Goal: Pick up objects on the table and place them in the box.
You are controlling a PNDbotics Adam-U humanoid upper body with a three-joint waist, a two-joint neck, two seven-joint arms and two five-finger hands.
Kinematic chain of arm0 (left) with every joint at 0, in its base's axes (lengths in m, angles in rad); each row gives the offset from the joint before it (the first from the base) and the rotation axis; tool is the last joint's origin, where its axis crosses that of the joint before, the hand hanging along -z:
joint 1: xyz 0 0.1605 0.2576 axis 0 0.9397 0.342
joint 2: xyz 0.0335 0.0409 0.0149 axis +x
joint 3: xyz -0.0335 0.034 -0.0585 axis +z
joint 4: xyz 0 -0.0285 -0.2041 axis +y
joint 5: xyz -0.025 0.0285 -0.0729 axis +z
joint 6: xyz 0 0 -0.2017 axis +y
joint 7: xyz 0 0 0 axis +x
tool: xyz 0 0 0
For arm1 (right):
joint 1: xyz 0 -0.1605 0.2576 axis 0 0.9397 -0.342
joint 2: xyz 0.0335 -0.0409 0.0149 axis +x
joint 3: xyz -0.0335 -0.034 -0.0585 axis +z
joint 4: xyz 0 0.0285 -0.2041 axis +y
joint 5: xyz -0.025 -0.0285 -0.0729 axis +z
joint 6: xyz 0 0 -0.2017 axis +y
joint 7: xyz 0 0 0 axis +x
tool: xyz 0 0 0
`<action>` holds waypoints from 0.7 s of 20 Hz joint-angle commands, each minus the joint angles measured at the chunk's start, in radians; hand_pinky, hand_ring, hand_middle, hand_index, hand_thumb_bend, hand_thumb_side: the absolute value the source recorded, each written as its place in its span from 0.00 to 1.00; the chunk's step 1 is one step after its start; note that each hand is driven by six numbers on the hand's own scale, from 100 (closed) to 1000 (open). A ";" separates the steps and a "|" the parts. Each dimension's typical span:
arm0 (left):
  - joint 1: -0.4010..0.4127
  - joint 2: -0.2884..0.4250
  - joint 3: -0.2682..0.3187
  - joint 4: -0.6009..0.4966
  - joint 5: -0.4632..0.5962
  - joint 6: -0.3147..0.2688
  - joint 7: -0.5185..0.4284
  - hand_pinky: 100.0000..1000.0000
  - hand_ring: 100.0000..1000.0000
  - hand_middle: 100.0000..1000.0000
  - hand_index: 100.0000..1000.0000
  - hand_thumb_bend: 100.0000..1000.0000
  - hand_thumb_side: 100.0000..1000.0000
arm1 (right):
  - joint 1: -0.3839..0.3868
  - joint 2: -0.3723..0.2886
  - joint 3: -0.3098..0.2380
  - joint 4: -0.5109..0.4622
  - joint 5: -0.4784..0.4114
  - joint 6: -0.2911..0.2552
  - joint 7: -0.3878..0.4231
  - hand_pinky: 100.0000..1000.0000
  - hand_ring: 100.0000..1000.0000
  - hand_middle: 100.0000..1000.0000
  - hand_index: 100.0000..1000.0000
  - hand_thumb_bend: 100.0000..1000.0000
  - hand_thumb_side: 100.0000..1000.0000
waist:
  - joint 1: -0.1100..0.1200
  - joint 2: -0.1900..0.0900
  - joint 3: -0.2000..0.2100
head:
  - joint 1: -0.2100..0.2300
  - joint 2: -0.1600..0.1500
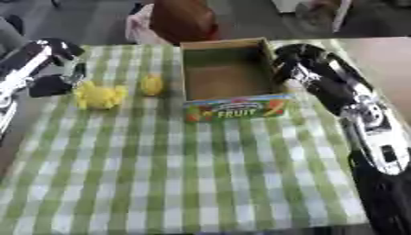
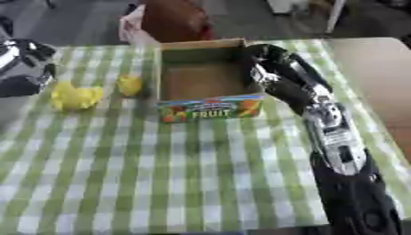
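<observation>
A cardboard box [image 1: 229,69] with a "FRUIT" label on its front wall stands at the far middle of the table; I see nothing inside it. Left of the box lies a small yellow object [image 1: 152,85]. Further left lies a larger, lumpy yellow object [image 1: 99,95]. My left hand [image 1: 53,73] hovers just up and left of the larger yellow object, close to it. My right hand [image 2: 265,62] is at the box's right wall, over its rim. Nothing shows in either hand.
A green-and-white checked cloth [image 1: 185,174] covers the table, with a broad bare stretch in front of the box. Bare wooden tabletop [image 1: 385,64] shows at the far right. A reddish-brown shape [image 1: 183,20] stands just behind the box.
</observation>
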 commanded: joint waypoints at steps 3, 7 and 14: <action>-0.036 0.008 0.022 0.042 -0.103 -0.022 -0.013 0.68 0.74 0.71 0.81 0.02 0.31 | -0.022 -0.006 0.004 -0.005 0.004 -0.004 0.009 0.53 0.52 0.58 0.74 0.00 0.43 | 0.001 -0.015 -0.013 | 0.007 0.005; -0.046 -0.004 0.029 0.079 -0.141 -0.034 -0.003 0.68 0.74 0.71 0.81 0.03 0.30 | -0.028 -0.003 0.010 -0.003 0.003 -0.007 0.015 0.53 0.52 0.58 0.74 0.00 0.42 | -0.001 -0.012 -0.028 | 0.011 0.005; -0.053 -0.017 0.039 0.141 -0.197 -0.054 0.005 0.68 0.74 0.71 0.80 0.06 0.21 | -0.039 -0.002 0.015 0.002 0.003 -0.013 0.020 0.53 0.52 0.58 0.74 0.00 0.42 | -0.007 -0.004 -0.054 | 0.017 0.005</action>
